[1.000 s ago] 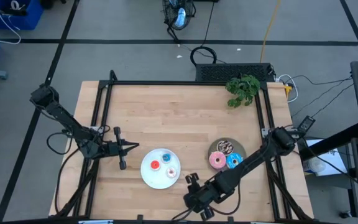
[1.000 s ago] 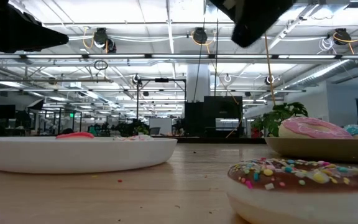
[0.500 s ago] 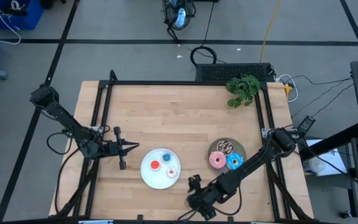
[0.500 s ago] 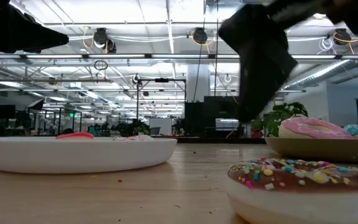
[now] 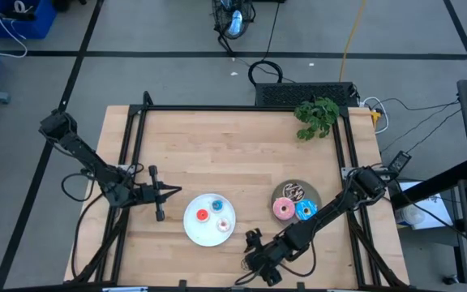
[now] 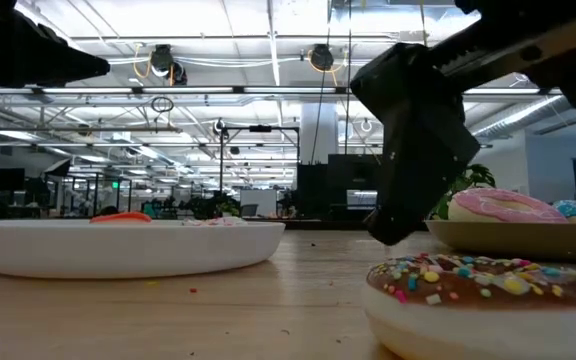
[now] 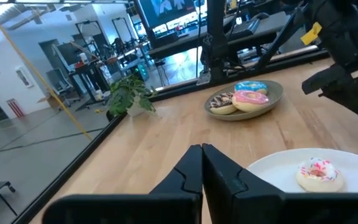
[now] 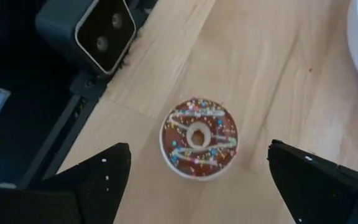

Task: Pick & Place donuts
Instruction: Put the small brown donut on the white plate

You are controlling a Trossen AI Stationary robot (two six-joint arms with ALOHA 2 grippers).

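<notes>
A chocolate donut with sprinkles (image 8: 198, 138) lies flat on the wood near the table's near edge, also seen close up in the low view (image 6: 483, 300). My right gripper (image 8: 196, 149) hangs open above it, slanting down, one finger on either side and clear of it (image 6: 413, 140). Its place in the high view (image 5: 252, 247) is right of the white plate (image 5: 209, 219), which carries red, blue and white mini donuts. The grey plate (image 5: 296, 201) holds pink, blue and brown donuts. My left gripper (image 5: 177, 191) waits shut and level, left of the white plate.
A black camera box (image 8: 101, 31) sits at the table's near edge close to the chocolate donut. A green plant (image 5: 317, 116) stands at the far right corner. Bare wood lies across the table's middle and far half (image 5: 233, 146).
My right gripper has come down toward the chocolate donut and tipped a little more downward; in the low view its dark finger has dropped from the picture's top to just above the donut. The donut has stayed where it was.
</notes>
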